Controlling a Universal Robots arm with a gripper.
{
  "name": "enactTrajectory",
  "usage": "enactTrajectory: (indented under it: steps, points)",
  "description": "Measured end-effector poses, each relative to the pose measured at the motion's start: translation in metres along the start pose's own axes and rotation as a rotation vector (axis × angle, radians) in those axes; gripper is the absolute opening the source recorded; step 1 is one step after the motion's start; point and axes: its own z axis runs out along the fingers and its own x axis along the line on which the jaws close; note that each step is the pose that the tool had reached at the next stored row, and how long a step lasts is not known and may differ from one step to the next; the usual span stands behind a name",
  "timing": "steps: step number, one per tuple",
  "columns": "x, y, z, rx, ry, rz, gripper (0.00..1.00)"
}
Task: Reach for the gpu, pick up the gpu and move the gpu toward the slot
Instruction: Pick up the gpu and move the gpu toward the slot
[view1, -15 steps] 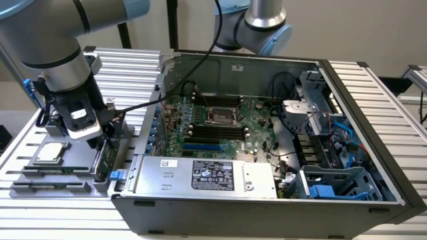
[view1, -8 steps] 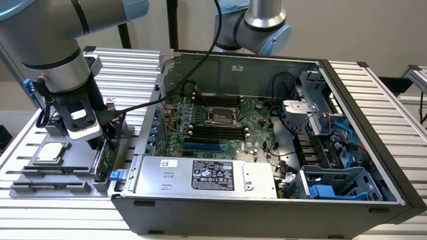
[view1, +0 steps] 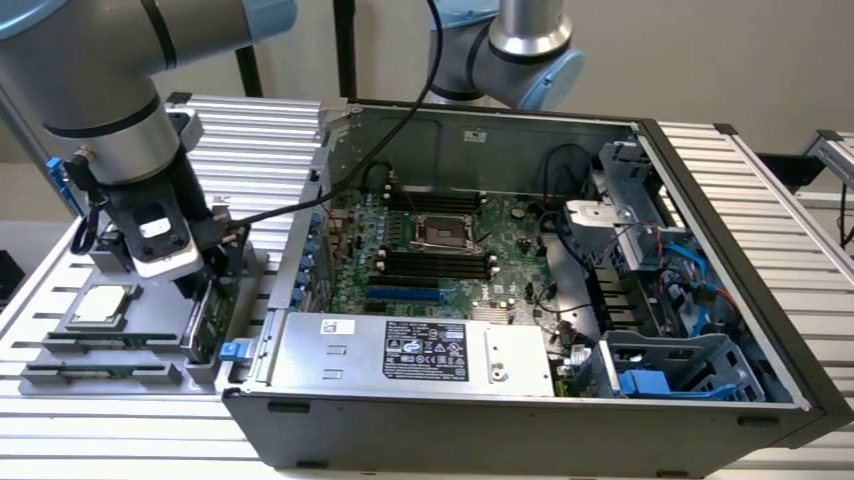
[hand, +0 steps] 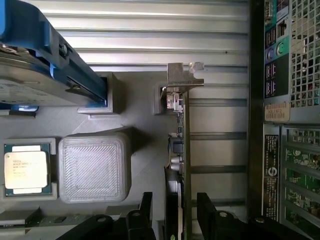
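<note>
Across a slatted metal table (view1: 747, 190), toward the exterior view's right: an open computer case (view1: 400, 440), with a green motherboard (view1: 454, 250) on its floor and a silver power supply (view1: 400, 350) along the near wall. Beside the case, at the exterior view's left: the robot arm (view1: 100, 90), pointing down over a grey holder tray (view1: 120, 378) that lies on the table.

In the wrist view, on that tray: a silver hard drive (hand: 25, 85) with blue rails, a ribbed grey block (hand: 94, 167) near the middle, and just beside the block a square processor chip (hand: 25, 169) in its own pocket.

Then the gpu (hand: 182, 145) — standing on edge in the tray, outside the case, between the ribbed block and the case wall. Shows as a dark narrow strip, with its silver bracket (hand: 182, 75) at the end away from the gripper (hand: 175, 196).

Straddles the card with jaws spread — one black finger (hand: 146, 207) on the block side, the other on the case side, a sliver of gap at each face, so no grasp. Sits in its holder, not yet lifted.
</note>
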Motion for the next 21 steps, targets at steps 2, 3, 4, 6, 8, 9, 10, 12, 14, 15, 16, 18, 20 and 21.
enactTrajectory:
  steps: [2, 3, 4, 6, 8, 9, 10, 12, 14, 15, 16, 18, 20, 21]
  points:
    - [-0.0001, 0.0008, 0.0000, 0.0000, 0.0000, 0.000, 0.46]
    - [0.0000, 0.0012, 0.0000, 0.0000, 0.0000, 0.000, 0.39]
    - [0.0000, 0.0017, 0.0000, 0.0000, 0.0000, 0.000, 0.39]
    - [-0.0001, 0.0023, 0.0000, 0.0000, 0.0000, 0.000, 0.39]
    - [0.0000, 0.0028, 0.0000, 0.0001, 0.0001, 0.000, 0.36]
    - [0.0000, 0.0030, -0.0001, 0.0002, 0.0001, 0.001, 0.29]
    - [0.0000, 0.0031, 0.0000, 0.0001, 0.0001, 0.001, 0.29]
    - [-0.0001, 0.0031, 0.0000, 0.0000, 0.0000, 0.001, 0.29]
    - [0.0000, 0.0031, -0.0001, 0.0002, 0.0001, 0.001, 0.27]
    - [0.0000, 0.0031, -0.0001, 0.0002, 0.0001, 0.001, 0.27]
    - [0.0000, 0.0031, -0.0001, 0.0002, 0.0001, 0.001, 0.26]
    - [0.0000, 0.0031, -0.0001, 0.0000, 0.0003, 0.001, 0.26]
    - [0.0000, 0.0032, -0.0003, -0.0002, 0.0016, 0.001, 0.26]
    - [-0.0001, 0.0032, -0.0009, -0.0002, 0.0028, 0.001, 0.26]
